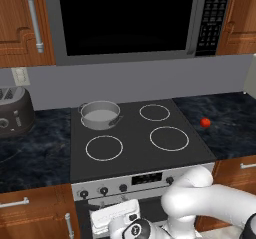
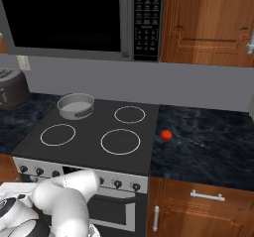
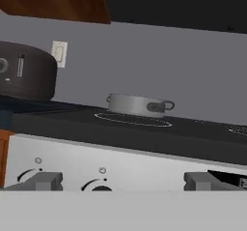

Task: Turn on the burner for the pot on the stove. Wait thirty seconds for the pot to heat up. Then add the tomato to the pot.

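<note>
Dark finger tips of the gripper (image 3: 123, 181) stand wide apart at the bottom of the hand view, holding nothing, level with the stove (image 3: 144, 162) knobs (image 3: 101, 185). Straight ahead and above sits the pot (image 3: 137, 104) on the rear-left ring. Right of the cooktop, on the counter (image 1: 230, 128), lies the tomato (image 1: 205, 122), well apart.
</note>
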